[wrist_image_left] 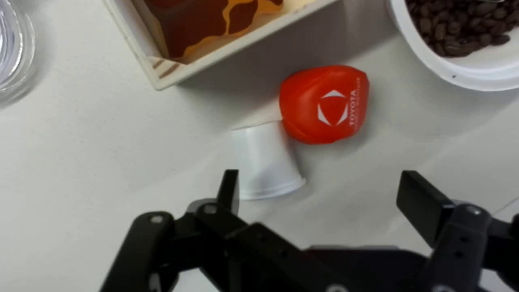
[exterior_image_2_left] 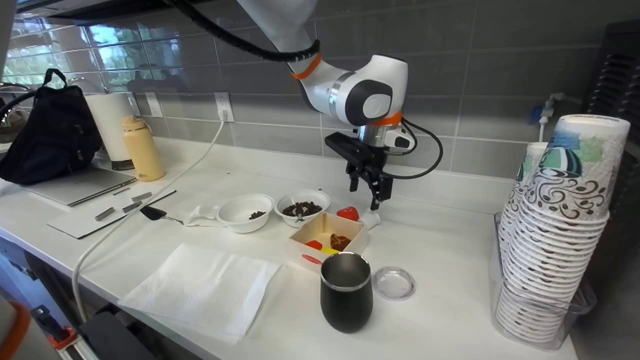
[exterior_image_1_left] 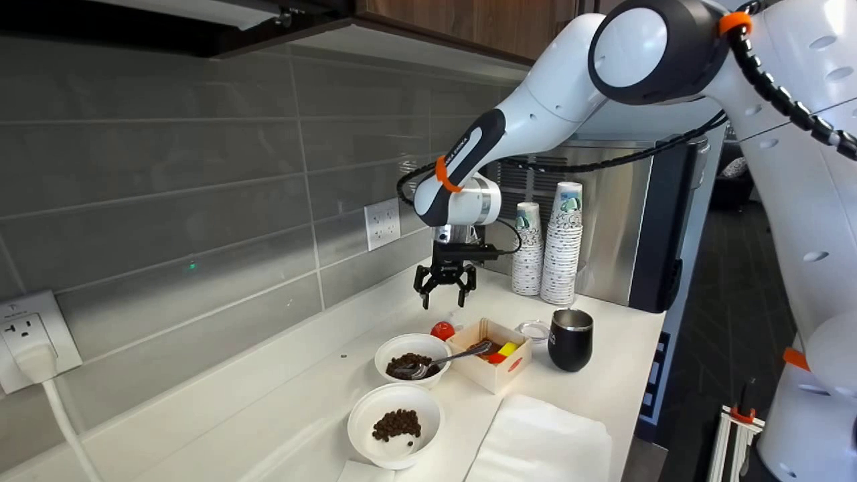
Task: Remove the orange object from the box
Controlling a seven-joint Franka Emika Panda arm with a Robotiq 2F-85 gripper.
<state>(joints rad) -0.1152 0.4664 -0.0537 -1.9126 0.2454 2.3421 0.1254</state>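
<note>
The pale box [exterior_image_1_left: 487, 376] stands on the counter and also shows as a wall [exterior_image_2_left: 304, 250] and a rim [wrist_image_left: 211, 59]. The orange object, a rounded orange-red thing with white print [wrist_image_left: 324, 104], lies on the counter just outside the box; it also shows in both exterior views [exterior_image_1_left: 442, 330] [exterior_image_2_left: 348, 213]. Inside the box are a flat orange-red piece [exterior_image_2_left: 314, 244], a yellow piece [exterior_image_2_left: 329, 251] and a brown piece with orange veins [exterior_image_2_left: 340, 242]. My gripper [wrist_image_left: 320, 178] is open and empty, pointing down above the counter on the wall side of the box [exterior_image_1_left: 443, 304] [exterior_image_2_left: 364, 199].
A small white cup [wrist_image_left: 265, 162] lies on its side against the orange-red thing. White bowls of coffee beans [exterior_image_1_left: 413, 345] [exterior_image_1_left: 395, 452] stand beside the box, one with a spoon. A black tumbler [exterior_image_2_left: 346, 305], clear lid [exterior_image_2_left: 394, 283], cup stacks [exterior_image_2_left: 555, 260] and napkin [exterior_image_2_left: 205, 290] stand around.
</note>
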